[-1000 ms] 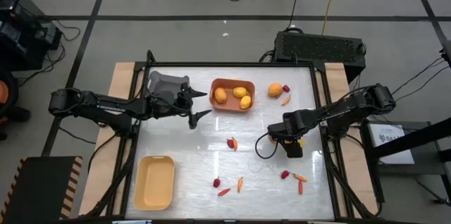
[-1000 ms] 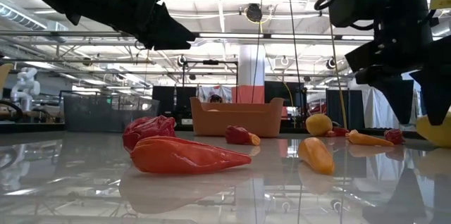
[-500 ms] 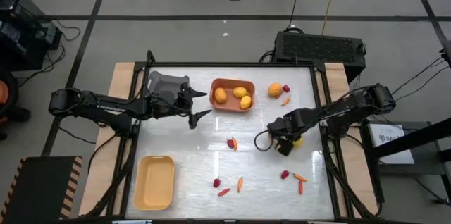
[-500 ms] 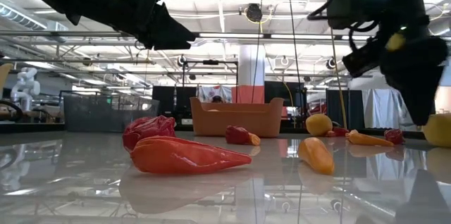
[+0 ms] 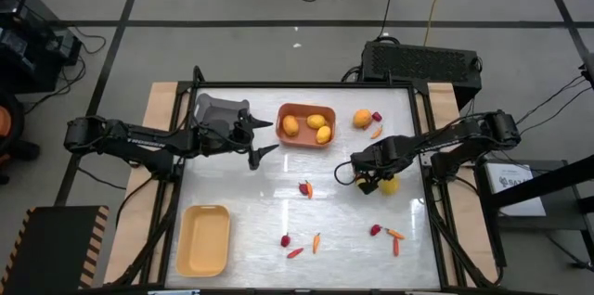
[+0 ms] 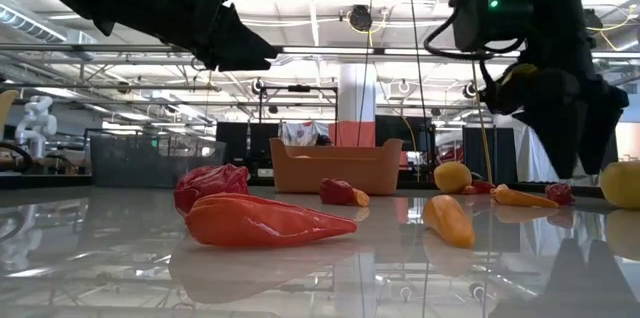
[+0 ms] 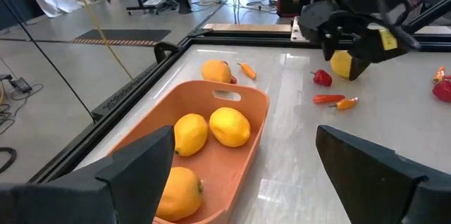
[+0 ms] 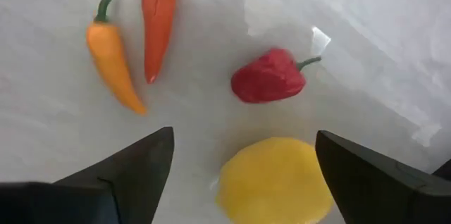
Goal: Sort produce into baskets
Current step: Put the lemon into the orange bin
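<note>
My right claw [image 5: 364, 184] is spread wide above a yellow fruit [image 8: 276, 182] that lies on the table [image 5: 241, 193], by a red pepper [image 8: 271, 76] and two little sticks. I think it is not pinched yet (hard to tell from above). Next I must drop down, squeeze it, and carry it to the orange bin [image 5: 305, 124], where three fruits sit. My left claw [image 5: 258, 141] waits open, near that bin's side.

Orange basket [image 5: 305, 124] at 12 o'clock holds three yellow fruits [image 5: 318, 121]. Grey basket [image 5: 217, 110] sits at 10, yellow basket [image 5: 204, 239] at 7, empty. Another fruit [image 5: 362, 119] lies at 1; chilies [image 5: 395, 235] and red peppers scatter at 5.
</note>
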